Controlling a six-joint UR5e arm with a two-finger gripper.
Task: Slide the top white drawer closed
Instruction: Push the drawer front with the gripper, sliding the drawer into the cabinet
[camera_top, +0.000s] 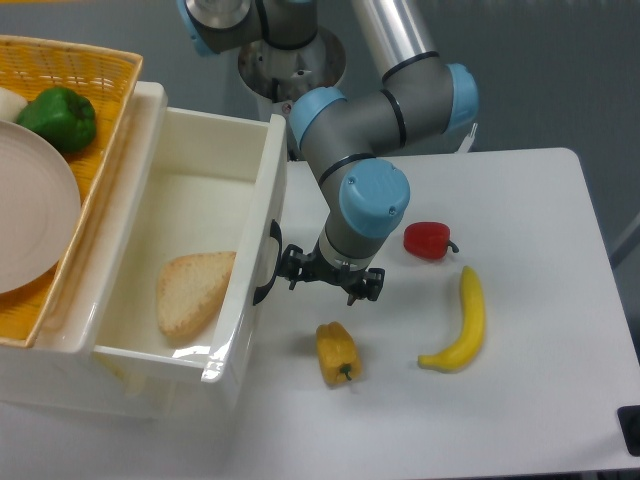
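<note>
Top white drawer (200, 200) stands pulled out of the cabinet at the left of your table (520, 400), its open box facing up and its front panel turned toward the arm. You can see a slice of bread (188, 293) lying on the drawer floor, toward the near end. The black curved handle (266, 262) sits on the outer face of the front panel.

Your gripper (325, 283) hangs just right of that handle, pointing down, with its left finger touching or all but touching the handle; you cannot tell from this view which. The two fingers are spread apart and grasp nothing.

On the table near the gripper you have a yellow pepper (337, 351) just below it, a red pepper (428, 240) to its right, and a banana (461, 325) further right, well apart from the drawer.

Above the cabinet at the far left you see a yellow woven basket (95, 150) holding a green pepper (57, 118) and a pale plate (30, 220).
</note>
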